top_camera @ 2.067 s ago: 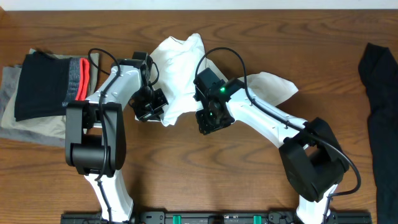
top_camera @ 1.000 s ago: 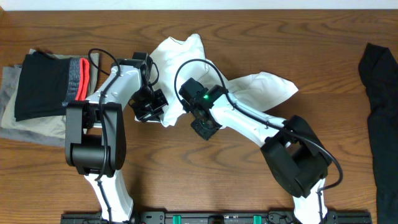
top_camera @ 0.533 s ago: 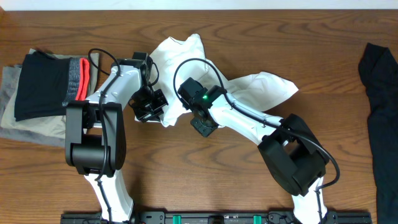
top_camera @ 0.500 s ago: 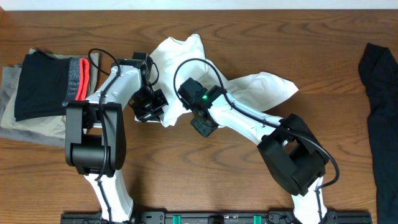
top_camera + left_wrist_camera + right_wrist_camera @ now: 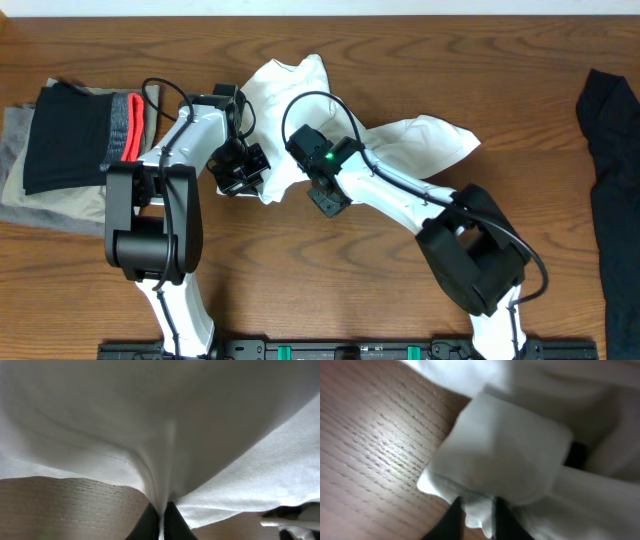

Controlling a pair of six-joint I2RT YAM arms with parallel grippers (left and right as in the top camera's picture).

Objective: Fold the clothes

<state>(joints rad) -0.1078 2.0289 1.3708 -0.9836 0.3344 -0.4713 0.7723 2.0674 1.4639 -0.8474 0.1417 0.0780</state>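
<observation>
- On the wooden table, toward its far middle, the white T-shirt is lying crumpled and unfolded, one part bunching up toward the far edge and another spreading out to the right.
- The left gripper is pinching the shirt's near-left edge, its jaws closed tight on a gathered ridge of cloth that is rising off the wood.
- The right gripper is sitting just beside it at the shirt's near edge, its fingers standing a little apart with a thick fold of white cloth between them. Whether they are clamping that fold cannot be told.
- At the left end, a folded black garment with a red-and-grey band is resting on top of olive-grey garments.
- At the right edge, well apart from the shirt, a dark garment is lying in a long heap.
</observation>
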